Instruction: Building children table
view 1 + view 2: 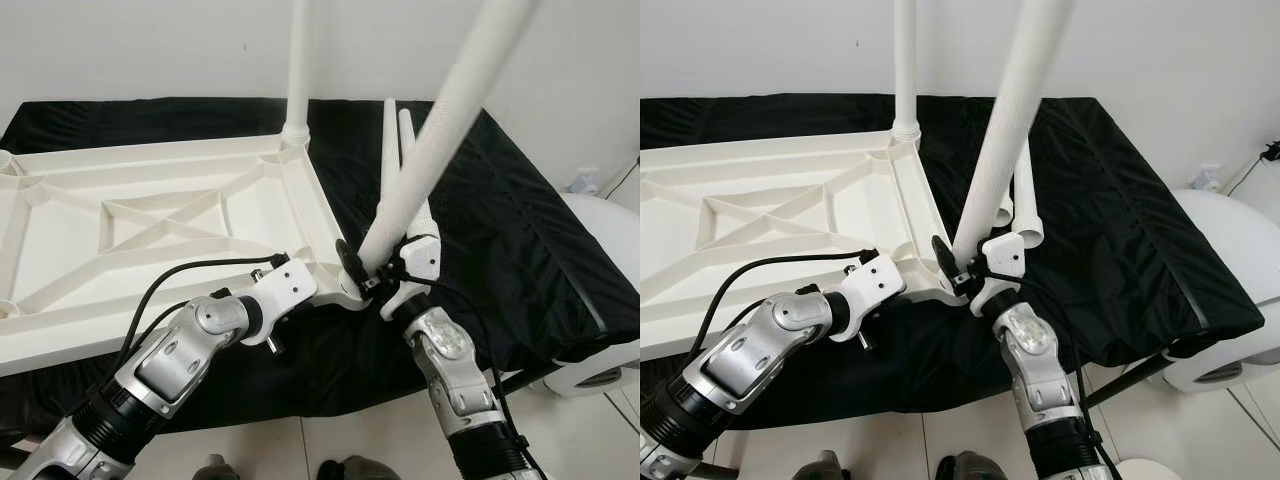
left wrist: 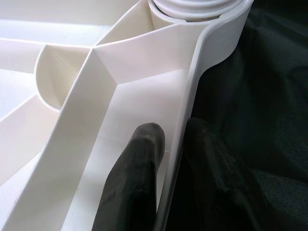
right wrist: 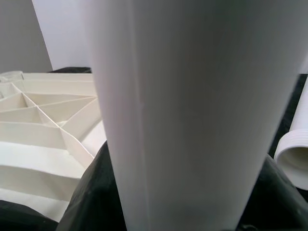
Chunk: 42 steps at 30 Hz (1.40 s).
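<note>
**Fitting a leg at the tabletop's corner**

Lying upside down on a black cloth (image 1: 500, 230), the white tabletop (image 1: 150, 230) shows its ribbed underside and reaches from the cloth's left side toward its middle. One leg (image 1: 298, 60) stands upright in the socket at the tabletop's far right corner. A second leg (image 1: 440, 130) is held at the near right corner, tilted up and to the right, its lower end at the socket there. Two more legs (image 1: 395, 150) lie on the cloth just beyond it, side by side, right of the tabletop.

The right gripper (image 1: 375, 275) grips the tilted leg near its lower end, its jaws pinching the leg between them; in the right wrist view the leg (image 3: 192, 110) rises between the two black fingers (image 3: 91, 192). The left gripper (image 1: 320, 290) is at the tabletop's near right edge, jaws pinching the rim: in the left wrist view one finger (image 2: 139, 178) lies inside the rim (image 2: 187, 110) and the other outside, against the cloth.

The cloth covers a low surface set against a white wall (image 1: 150, 50). A round white object (image 1: 610, 290) stands by its right edge.
</note>
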### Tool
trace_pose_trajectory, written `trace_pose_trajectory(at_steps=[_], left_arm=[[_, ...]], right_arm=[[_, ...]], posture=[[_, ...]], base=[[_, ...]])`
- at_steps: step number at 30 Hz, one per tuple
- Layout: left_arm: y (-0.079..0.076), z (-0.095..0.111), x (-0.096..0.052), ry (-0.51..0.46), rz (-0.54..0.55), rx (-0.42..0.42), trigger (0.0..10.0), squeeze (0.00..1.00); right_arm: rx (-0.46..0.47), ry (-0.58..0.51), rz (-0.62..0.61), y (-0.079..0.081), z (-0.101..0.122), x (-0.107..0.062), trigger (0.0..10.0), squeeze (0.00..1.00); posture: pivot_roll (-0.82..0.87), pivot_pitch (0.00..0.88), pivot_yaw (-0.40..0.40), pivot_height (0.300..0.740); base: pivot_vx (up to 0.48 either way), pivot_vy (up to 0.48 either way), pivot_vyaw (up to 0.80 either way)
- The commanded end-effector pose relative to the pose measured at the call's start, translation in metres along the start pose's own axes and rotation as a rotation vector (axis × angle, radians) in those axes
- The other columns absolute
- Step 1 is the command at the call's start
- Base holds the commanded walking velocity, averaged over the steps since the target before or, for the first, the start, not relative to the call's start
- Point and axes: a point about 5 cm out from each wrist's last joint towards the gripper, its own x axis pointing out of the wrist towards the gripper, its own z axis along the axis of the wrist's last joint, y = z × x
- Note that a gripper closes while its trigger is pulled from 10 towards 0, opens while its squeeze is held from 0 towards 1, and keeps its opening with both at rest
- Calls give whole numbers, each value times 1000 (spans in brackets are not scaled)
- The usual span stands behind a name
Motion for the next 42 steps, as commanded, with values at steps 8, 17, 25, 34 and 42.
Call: trace_pose_trajectory(at_steps=[8,17,25,34,42], left_arm=[[-4,6,2,-8,-113,45,10000,0],[-4,8,2,-13,-113,49,10000,0],[-4,7,0,-12,-105,42,10000,0],[-3,7,-1,-13,-96,39,10000,0],[-3,8,0,-16,-97,42,10000,0]], right_arm=[[70,107,-42,-6,-19,-8,10000,0],[35,217,-46,-13,-25,3,10000,0],[27,257,-7,-17,-25,8,10000,0],[113,288,-22,-20,-27,7,10000,0],[179,278,-67,-28,-23,9,10000,0]], posture=[[18,1,-39,740],[20,10,-44,740],[28,18,-55,740],[25,18,-56,740],[21,20,-57,740]], base=[[0,0,0],[0,0,0],[0,0,0],[0,0,0],[0,0,0]])
